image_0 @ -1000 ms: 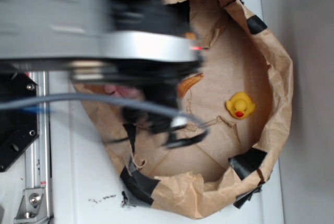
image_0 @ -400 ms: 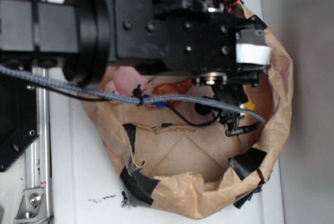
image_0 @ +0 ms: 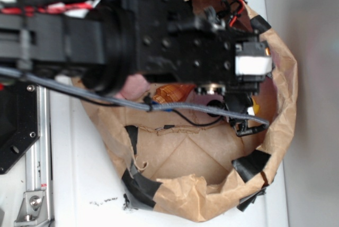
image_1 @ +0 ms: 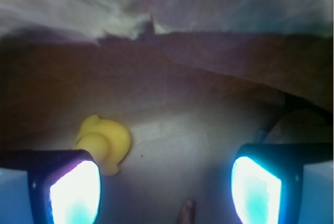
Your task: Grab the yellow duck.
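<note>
Two glowing fingertip pads (image_1: 73, 192) of the black gripper (image_1: 166, 190) stand wide apart, holding nothing. Just beyond the left pad, off-centre from the gap, sits the small rounded yellow rubber duck (image_1: 103, 141), so the jaws probably need shifting toward it. Farther around the duck rises the crumpled brown paper bowl (image_0: 280, 100), which also holds an orange-tan object (image_0: 172, 93).

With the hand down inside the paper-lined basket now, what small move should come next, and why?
Probably a short sideways shift toward the small yellow rubber duck, before closing. In the wrist view the hand is open, with bare brown paper between its glowing fingers, while the duck sits off-centre, just beyond one finger. From the exterior view only a yellow sliver shows beneath the arm.
</note>
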Motion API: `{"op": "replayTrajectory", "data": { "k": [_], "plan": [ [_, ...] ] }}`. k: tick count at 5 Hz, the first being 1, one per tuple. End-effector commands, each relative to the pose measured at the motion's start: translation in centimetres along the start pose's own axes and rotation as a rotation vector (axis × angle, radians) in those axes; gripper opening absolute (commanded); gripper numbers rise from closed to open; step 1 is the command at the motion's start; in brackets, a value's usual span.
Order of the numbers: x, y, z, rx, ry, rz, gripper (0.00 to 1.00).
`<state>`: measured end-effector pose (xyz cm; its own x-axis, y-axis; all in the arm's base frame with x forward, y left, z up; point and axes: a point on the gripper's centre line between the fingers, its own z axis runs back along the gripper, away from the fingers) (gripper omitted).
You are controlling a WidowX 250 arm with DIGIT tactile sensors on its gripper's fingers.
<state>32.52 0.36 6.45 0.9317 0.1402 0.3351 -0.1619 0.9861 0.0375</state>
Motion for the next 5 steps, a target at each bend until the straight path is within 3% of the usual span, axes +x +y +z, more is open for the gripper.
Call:
{"op": "replayTrajectory", "data": {
  "k": [1,3,5],
  "plan": [
    [1.6,-1.1,-0.7,0.028,-0.069,0.036,1.0],
    [2.4,-1.8,-1.3,0.021,-0.091,0.026,1.0],
    [1.4,-4.1,-3.4,-0.013,-0.024,-0.053,1.0]
  ]
}}
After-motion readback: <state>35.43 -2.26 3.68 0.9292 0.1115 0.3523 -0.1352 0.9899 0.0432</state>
